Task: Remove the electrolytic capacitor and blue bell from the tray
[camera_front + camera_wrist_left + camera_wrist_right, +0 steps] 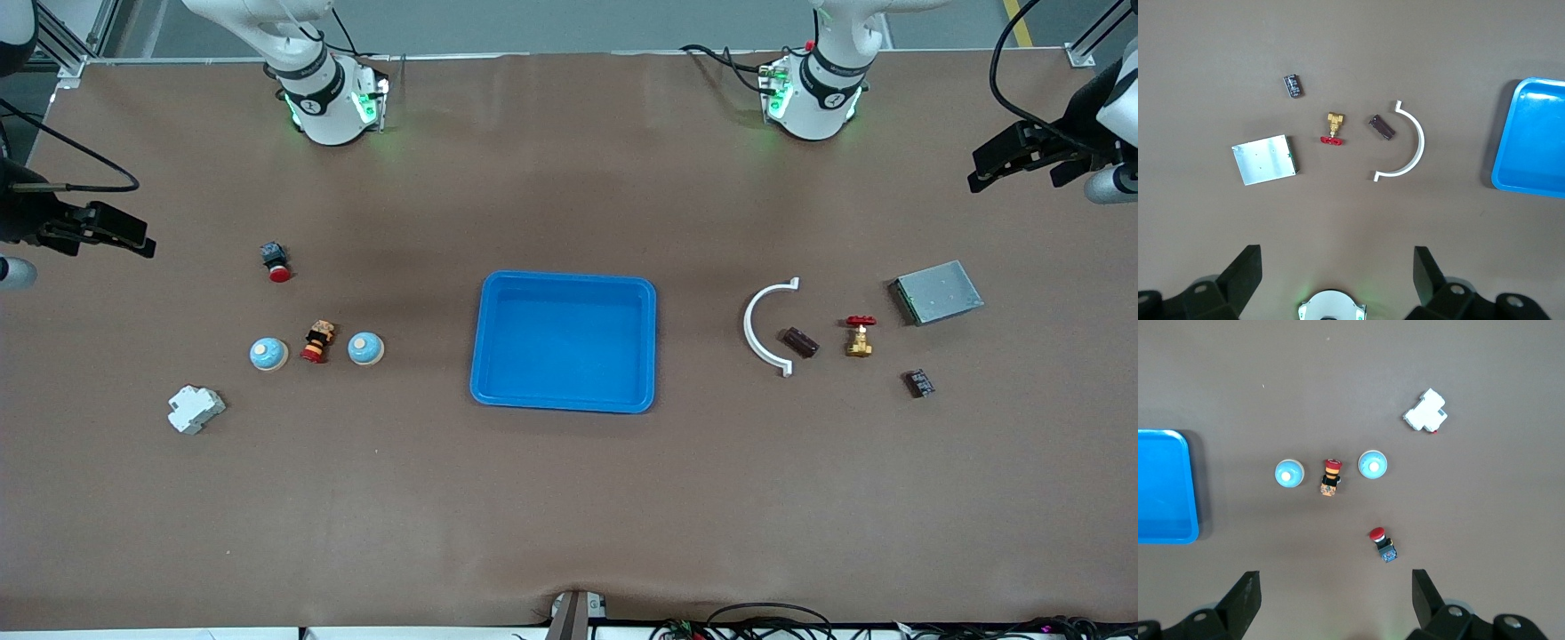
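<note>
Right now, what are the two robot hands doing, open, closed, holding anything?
Left hand: open, holding nothing, up over the left arm's end of the table.
Right hand: open, holding nothing, up over the right arm's end.

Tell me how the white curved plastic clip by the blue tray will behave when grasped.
The white curved plastic clip looks thin, so it probably flexes under a squeeze. It lies flat, an open arc, likely light and prone to pivoting or sliding on the brown table if pushed.

Both arms have glossy white rounded shells with black ring bands at the joints, and green lights glow at their bases. Black cables trail from each base and loop along the arms. The left gripper (pixel 978 178) and right gripper (pixel 142 246) are matte black, with blocky, wedge-shaped fingers (pixel 1245 273)
</note>
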`<action>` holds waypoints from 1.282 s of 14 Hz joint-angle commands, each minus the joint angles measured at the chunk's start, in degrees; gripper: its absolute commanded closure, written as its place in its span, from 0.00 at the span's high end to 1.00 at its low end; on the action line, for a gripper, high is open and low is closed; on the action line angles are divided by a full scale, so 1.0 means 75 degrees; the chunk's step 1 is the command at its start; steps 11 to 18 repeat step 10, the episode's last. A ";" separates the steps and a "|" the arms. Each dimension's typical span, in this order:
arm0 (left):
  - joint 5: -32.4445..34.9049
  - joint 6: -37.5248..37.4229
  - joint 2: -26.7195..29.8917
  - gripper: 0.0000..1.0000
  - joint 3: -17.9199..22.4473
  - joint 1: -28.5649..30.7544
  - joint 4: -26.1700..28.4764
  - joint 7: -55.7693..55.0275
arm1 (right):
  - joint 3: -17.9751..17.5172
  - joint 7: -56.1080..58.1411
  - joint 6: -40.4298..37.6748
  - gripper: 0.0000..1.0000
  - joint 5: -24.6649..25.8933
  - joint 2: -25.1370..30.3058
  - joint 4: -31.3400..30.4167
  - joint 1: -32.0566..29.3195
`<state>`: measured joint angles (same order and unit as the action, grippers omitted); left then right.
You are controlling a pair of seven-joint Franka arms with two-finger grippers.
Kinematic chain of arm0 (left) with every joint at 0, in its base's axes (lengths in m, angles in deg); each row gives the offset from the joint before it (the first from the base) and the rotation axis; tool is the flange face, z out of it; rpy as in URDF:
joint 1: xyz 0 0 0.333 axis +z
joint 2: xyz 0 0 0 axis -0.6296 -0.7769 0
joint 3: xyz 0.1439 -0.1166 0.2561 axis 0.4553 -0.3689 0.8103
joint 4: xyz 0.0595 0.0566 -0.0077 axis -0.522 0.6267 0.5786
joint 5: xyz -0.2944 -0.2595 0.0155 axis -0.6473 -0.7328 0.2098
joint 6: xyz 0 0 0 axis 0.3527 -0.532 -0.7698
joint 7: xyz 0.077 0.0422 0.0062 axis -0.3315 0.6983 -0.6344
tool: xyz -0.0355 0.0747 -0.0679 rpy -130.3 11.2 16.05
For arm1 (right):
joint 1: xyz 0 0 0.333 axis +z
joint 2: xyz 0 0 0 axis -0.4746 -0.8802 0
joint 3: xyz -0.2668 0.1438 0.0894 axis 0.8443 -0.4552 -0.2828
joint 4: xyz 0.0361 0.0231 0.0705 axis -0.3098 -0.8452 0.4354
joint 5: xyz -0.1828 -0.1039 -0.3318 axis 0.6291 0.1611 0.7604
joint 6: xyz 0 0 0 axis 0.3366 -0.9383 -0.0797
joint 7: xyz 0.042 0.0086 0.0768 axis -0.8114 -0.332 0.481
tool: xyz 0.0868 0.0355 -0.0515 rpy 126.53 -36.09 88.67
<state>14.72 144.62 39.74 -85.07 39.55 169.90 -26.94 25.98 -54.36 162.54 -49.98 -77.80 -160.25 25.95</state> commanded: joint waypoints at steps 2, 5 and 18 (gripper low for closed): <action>0.0159 -0.0086 0.0000 1.00 -0.0006 -0.0071 -0.0122 0.0033 | -0.0016 0.0029 -0.0158 1.00 -0.0007 0.0013 0.0260 -0.0081; 0.0159 -0.0086 -0.0012 1.00 -0.0029 -0.0095 -0.0180 0.0057 | -0.0028 -0.0017 -0.0239 1.00 -0.0019 0.0036 0.0248 -0.0069; 0.0159 -0.0086 -0.0012 1.00 -0.0029 -0.0095 -0.0180 0.0068 | -0.0028 0.0006 -0.0263 1.00 -0.0031 0.0036 0.0248 -0.0069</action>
